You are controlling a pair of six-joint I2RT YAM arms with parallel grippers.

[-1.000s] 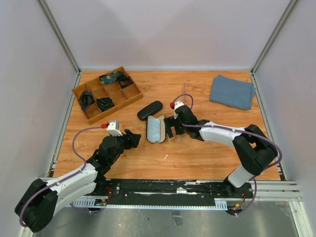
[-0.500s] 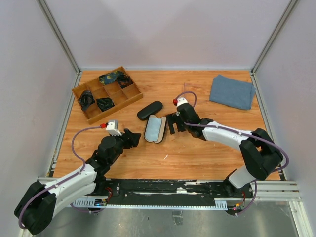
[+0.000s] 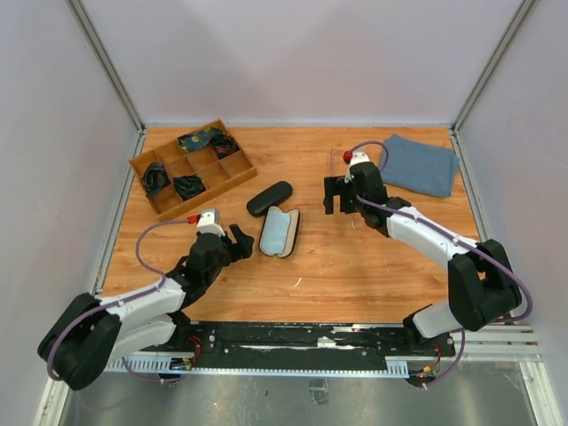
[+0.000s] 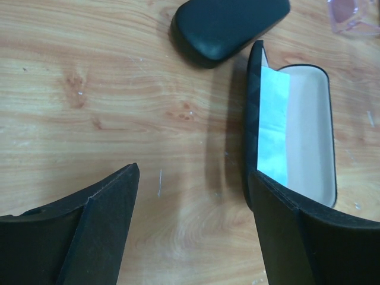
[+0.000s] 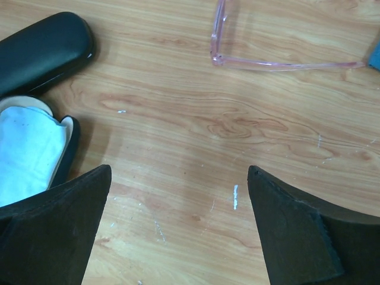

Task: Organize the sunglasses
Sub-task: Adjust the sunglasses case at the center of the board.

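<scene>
**Wood tabletop: both grippers empty, fingers spread**

Wooden table (image 3: 355, 266), enclosed by pale walls.

- Left gripper (image 3: 238, 241): fingers apart, nothing between them. It sits low over the wood, just left of the open case (image 3: 279, 232). Contact with the case can't be judged from the wrist view.
- Open case holds a light blue cloth (image 4: 273, 127). The closed case (image 3: 269, 197) lies just beyond it.
- Right gripper (image 3: 339, 193): fingers apart, empty.
- Pink-framed glasses (image 5: 215, 57) lie on bare wood just ahead of the right gripper, clear of its fingers. They are beside the folded blue towel (image 3: 417, 164).
- Divider tray (image 3: 232, 170) at far left holds dark items, too small to identify. The black-framed pair is not made out.
</scene>
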